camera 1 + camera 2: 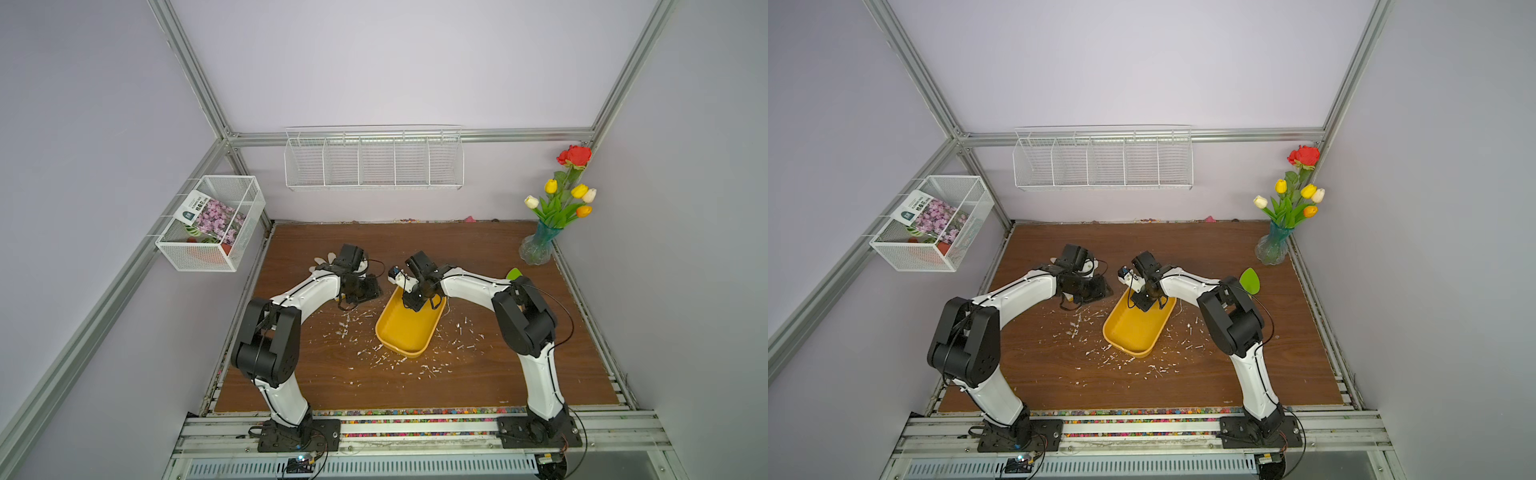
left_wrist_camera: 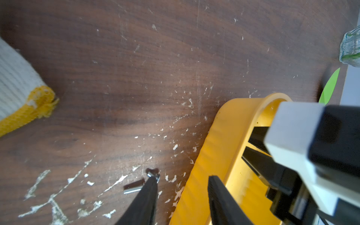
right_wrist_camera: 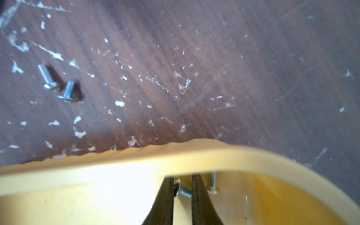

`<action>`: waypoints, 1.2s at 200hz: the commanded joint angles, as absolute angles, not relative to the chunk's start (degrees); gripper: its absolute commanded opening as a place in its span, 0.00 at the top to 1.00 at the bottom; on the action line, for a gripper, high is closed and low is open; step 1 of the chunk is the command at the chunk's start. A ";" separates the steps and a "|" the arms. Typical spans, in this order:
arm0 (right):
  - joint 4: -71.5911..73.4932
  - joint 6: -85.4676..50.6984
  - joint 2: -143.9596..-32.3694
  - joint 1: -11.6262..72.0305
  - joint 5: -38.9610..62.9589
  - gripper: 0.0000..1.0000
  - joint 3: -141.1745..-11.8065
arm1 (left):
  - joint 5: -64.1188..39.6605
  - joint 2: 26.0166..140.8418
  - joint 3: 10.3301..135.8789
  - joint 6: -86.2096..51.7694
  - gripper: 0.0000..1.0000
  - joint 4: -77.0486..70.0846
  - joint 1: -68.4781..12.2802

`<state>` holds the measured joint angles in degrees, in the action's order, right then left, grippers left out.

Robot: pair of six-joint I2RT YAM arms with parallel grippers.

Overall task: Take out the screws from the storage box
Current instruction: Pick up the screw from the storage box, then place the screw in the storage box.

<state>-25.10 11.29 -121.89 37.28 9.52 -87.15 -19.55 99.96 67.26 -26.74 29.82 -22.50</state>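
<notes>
4 screws (image 2: 133, 190) are showing in all, so the job is sitting at about its halfway mark, as far as I can judge. 2 of them, a long screw (image 3: 47, 77) and a short screw (image 3: 68, 93), are lying close together out on the brown table (image 3: 214, 68), just beside the outer wall of the storage box (image 1: 415, 332). The other 2 are lying inside the box near its end wall: a crosswise screw (image 3: 183, 191) and a neighbouring screw (image 3: 213, 182) just beside it. The right hand (image 3: 182, 183) is reaching down into the box with its fingers (image 3: 167, 194) narrowed around the crosswise screw, which is spanning the gap and seems to be touching both of them (the picture is blurred, so how firm the pinch is I am not venturing to say). The left hand (image 2: 182, 178) is hovering low with its fingers moderately wide and nothing between them, 1 fingertip beside the 2 table screws, the other over the box wall. What is remaining, by my reckoning, is lifting these 2 out; in both top views the rest of the box floor is looking bare, though screws this small would hardly show there. Counting the rest: 1 storage box, 2 hands, 1 white glove (image 2: 17, 83), 1 vase of flowers (image 1: 536, 249), 2 wire baskets (image 1: 374, 166), and white flecks (image 1: 345, 330) too many to count.
</notes>
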 commanded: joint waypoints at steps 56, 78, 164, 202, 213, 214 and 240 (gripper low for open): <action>-26.67 7.73 -119.17 35.01 11.92 0.78 -85.53 | -20.17 100.02 67.04 -26.48 0.53 29.09 -22.25; -26.88 7.61 -119.29 35.07 13.02 0.82 -85.22 | -20.21 100.06 67.23 -26.27 0.53 29.31 -22.24; -24.60 4.40 -114.28 34.55 17.31 0.86 -78.67 | -20.61 100.31 67.41 -26.28 0.54 29.19 -22.27; -23.48 1.70 -111.57 32.43 21.39 0.87 -78.20 | -20.60 100.25 67.24 -26.33 0.54 29.06 -22.24; -23.29 1.62 -111.47 31.92 21.50 0.89 -78.29 | -20.76 100.36 67.10 -26.34 0.54 28.83 -22.24; -23.34 1.69 -111.50 31.87 21.52 0.89 -78.34 | -20.80 100.37 67.08 -26.31 0.54 28.83 -22.24; -27.88 3.83 -113.34 31.82 20.28 0.88 -80.64 | -21.02 100.73 67.10 -26.28 0.54 28.83 -22.30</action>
